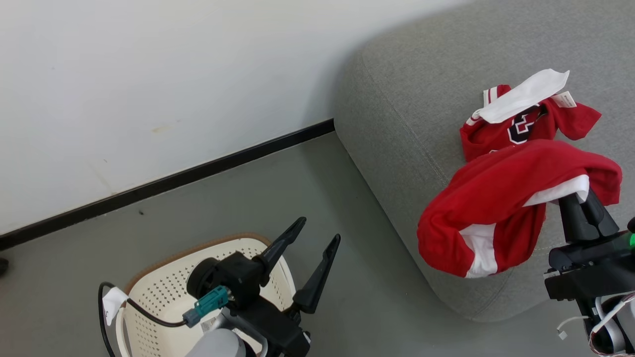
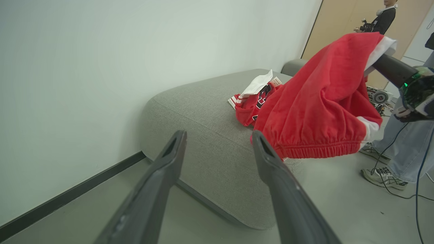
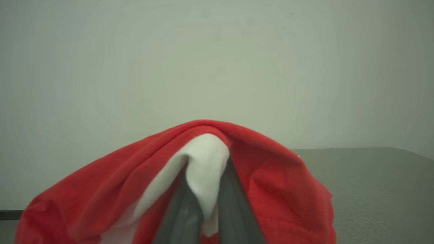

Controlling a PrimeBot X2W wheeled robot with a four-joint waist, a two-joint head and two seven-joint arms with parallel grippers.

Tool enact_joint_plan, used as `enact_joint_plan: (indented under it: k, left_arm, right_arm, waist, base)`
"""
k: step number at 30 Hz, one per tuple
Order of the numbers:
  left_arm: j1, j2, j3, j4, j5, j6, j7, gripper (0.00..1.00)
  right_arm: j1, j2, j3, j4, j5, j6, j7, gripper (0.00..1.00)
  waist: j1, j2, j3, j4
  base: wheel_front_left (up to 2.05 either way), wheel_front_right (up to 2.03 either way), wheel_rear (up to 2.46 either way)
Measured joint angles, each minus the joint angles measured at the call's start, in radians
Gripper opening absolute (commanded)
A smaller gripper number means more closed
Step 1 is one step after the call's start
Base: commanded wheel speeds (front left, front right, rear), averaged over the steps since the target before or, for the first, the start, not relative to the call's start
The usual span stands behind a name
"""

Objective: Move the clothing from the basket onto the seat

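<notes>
Against a white wall [image 1: 149,74], a grey sofa seat [image 1: 407,109] is seen, with a red lettered jersey [image 1: 526,126] laid on it. Red shorts [image 1: 496,198] are gripped in the closed right hand [image 1: 578,203] and held up near the seat's edge. The left hand [image 1: 319,229] is held open above the cream basket [image 1: 158,297].

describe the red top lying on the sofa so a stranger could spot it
Find the big grey seat by the white wall. On it lies a crumpled red garment. Unlike the unlettered red one hanging from the right gripper, it shows black lettering under a white flap.
</notes>
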Motion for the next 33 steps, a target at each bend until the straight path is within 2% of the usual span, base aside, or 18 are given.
enact_joint_plan:
  k: [14, 33]
  left_arm:
    - [-0.002, 0.002, -0.020, -0.003, 0.001, -0.017, 0.000, 1.00]
    - [-0.003, 0.004, -0.028, 0.004, 0.001, -0.018, -0.007, 1.00]
  right_arm:
    - [0.075, 0.017, -0.095, -0.048, -0.035, -0.010, 0.000, 0.00]
    - [0.088, 0.047, -0.145, -0.065, -0.053, -0.008, 0.000, 0.00]
  waist:
    - [0.0000, 0.0000, 0.023, -0.039]
    - [0.0000, 0.0000, 0.016, -0.096]
  base:
    - [0.00, 0.00, 0.00]
    - [0.00, 0.00, 0.00]
